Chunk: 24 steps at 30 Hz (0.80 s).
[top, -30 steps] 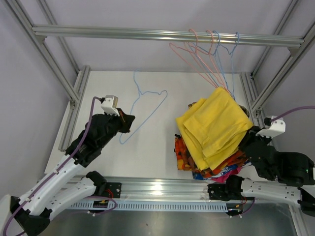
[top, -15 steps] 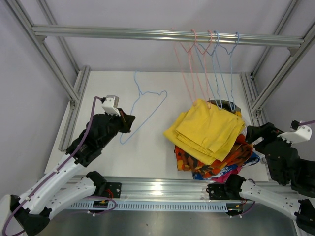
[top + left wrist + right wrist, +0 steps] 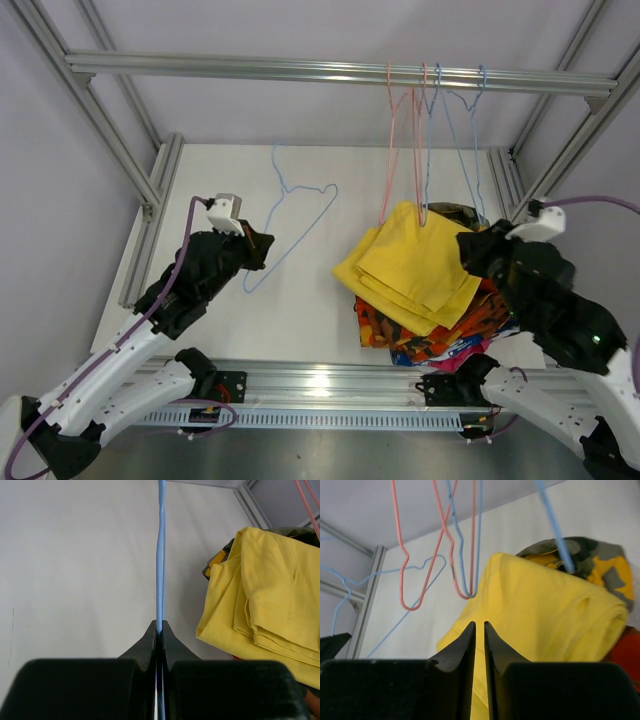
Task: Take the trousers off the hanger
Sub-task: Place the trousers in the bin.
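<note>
ROOM: I see bare table at 9 o'clock of the trousers pile; wire hangers on the rail at its 12 | LEFT: left gripper clamps the blue hanger | RIGHT: right gripper narrowed to a slit, nothing between, at 3 o'clock edge of the top yellow trousers.

a white counter sits inside an aluminium frame, pale grey walls around it; light glares off the near rail.

Your top view looks down on the yellow trousers; both wrist views face them low, the right closest.
</note>
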{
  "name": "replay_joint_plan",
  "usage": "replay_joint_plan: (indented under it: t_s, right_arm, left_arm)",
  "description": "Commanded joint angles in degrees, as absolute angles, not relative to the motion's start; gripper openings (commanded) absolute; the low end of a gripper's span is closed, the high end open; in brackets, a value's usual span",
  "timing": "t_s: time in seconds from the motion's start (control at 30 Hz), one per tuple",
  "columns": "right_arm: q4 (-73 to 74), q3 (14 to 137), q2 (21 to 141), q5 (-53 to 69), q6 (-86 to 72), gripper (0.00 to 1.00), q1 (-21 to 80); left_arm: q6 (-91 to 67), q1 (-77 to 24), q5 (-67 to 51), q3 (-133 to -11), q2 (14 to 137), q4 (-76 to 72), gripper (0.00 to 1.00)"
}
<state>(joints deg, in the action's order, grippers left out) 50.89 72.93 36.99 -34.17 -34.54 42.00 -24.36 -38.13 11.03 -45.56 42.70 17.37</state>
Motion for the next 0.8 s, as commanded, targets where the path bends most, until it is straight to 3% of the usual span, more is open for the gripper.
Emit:
replay_joint_plan:
  t_s: [0.0,0.47,0.77]
  right_arm:
    - [42.4,66.7,40.2,-26.8,-33.7,0.14,42.2]
    - [38.5,40.5,39.4,-35.0,-49.1,0.13,49.1]
    - [41.8,50.2,38.6,-36.5,-45.1,0.16,50.3]
  left_arm:
    - [-23.3,-38.8,12.0,-48.3,42.1,15.9,0.01]
    - [-22.9,-39.6,14.0,-48.1,40.9,16.1,0.01]
    - [-22.2,-40.2,15.3,-48.3,40.3,16.2,0.01]
